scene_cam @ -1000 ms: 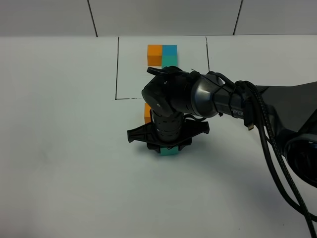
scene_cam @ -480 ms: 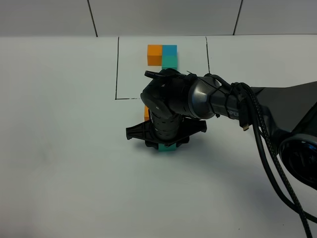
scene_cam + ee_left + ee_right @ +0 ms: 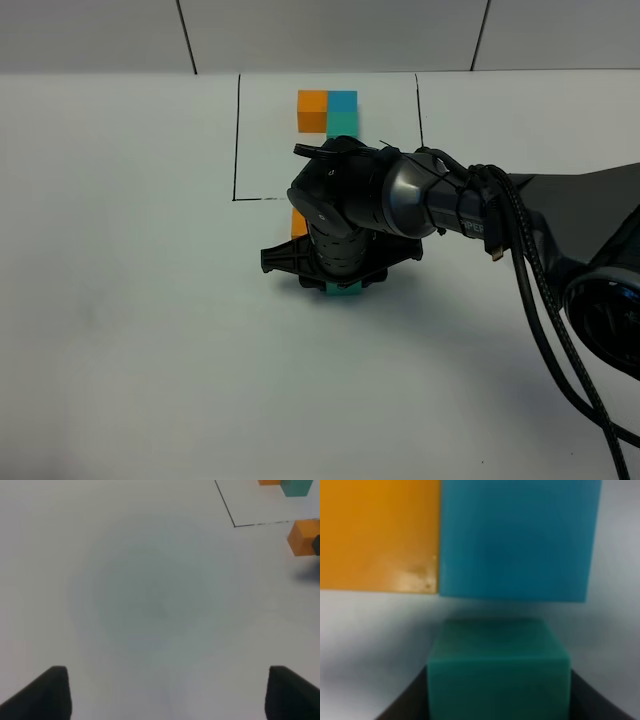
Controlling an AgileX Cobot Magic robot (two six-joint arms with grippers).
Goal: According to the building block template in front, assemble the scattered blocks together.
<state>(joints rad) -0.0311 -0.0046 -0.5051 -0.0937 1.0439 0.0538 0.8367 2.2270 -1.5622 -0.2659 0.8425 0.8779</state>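
right end effector (image 3: 340,286) seemingly clamped

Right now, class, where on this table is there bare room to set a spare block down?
Bare: the wide table stretch left of the black frame line and orange cube; also the near strip before the teal cube. Crowded: around the right pincer.

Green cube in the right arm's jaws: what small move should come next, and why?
Probably ease the green cube forward until it meets the blue cube, then let go. The right wrist view shows a shadowed gap between them, with the green cube already lined up with the blue one, which sits against the orange cube. In the template, green touches blue.
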